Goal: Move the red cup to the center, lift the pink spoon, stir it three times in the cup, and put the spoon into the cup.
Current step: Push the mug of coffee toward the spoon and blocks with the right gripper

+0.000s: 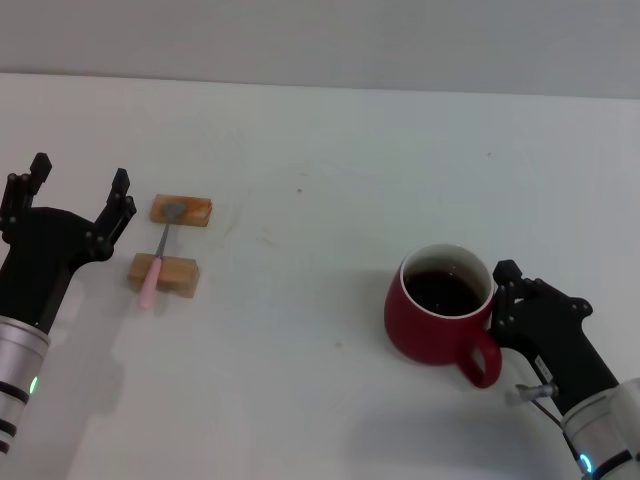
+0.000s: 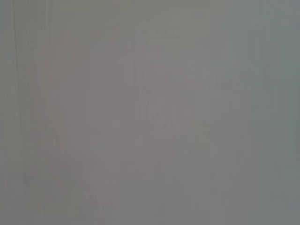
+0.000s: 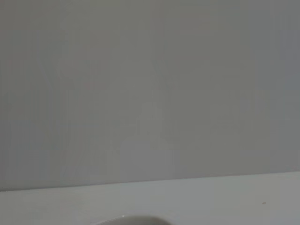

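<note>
The red cup (image 1: 432,318) stands on the white table at the right, with dark liquid inside and its handle toward the near right. My right gripper (image 1: 500,300) is against the cup's right side, just above the handle. A sliver of the cup's white rim (image 3: 126,219) shows in the right wrist view. The pink spoon (image 1: 155,268) lies at the left across two small tan wooden blocks, its bowl on the far block. My left gripper (image 1: 78,195) is open and empty, just left of the spoon and above the table.
The far wooden block (image 1: 190,211) and the near wooden block (image 1: 175,273) hold the spoon off the table. The white table (image 1: 320,200) spreads between spoon and cup. The left wrist view shows only a plain grey surface.
</note>
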Robot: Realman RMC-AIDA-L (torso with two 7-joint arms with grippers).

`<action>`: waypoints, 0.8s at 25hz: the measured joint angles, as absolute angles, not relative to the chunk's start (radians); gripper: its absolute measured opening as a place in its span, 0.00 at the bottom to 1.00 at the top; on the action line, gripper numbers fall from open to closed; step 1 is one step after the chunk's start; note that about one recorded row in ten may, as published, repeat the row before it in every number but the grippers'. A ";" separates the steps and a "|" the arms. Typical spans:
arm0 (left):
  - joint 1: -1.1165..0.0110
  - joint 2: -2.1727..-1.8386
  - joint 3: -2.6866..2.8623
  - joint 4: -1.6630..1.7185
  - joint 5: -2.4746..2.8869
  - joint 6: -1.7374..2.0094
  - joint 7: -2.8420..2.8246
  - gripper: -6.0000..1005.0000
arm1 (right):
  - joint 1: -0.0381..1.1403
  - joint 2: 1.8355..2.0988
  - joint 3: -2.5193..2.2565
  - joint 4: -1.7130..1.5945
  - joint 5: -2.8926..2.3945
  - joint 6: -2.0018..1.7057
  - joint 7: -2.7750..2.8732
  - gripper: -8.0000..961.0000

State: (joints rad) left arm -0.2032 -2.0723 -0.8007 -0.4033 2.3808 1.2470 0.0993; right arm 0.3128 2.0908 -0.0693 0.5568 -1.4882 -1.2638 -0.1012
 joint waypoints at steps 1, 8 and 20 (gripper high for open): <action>-0.203 -2.072 -0.801 -0.403 2.381 1.247 0.099 0.86 | 0.314 2.091 -0.069 0.557 -1.488 -1.262 -0.101 0.01; -0.201 -2.072 -0.801 -0.401 2.384 1.247 0.100 0.86 | 0.285 2.091 -0.069 0.559 -1.488 -1.291 -0.105 0.01; -0.205 -2.072 -0.799 -0.399 2.387 1.247 0.100 0.86 | 0.259 2.091 -0.069 0.585 -1.540 -1.295 -0.108 0.01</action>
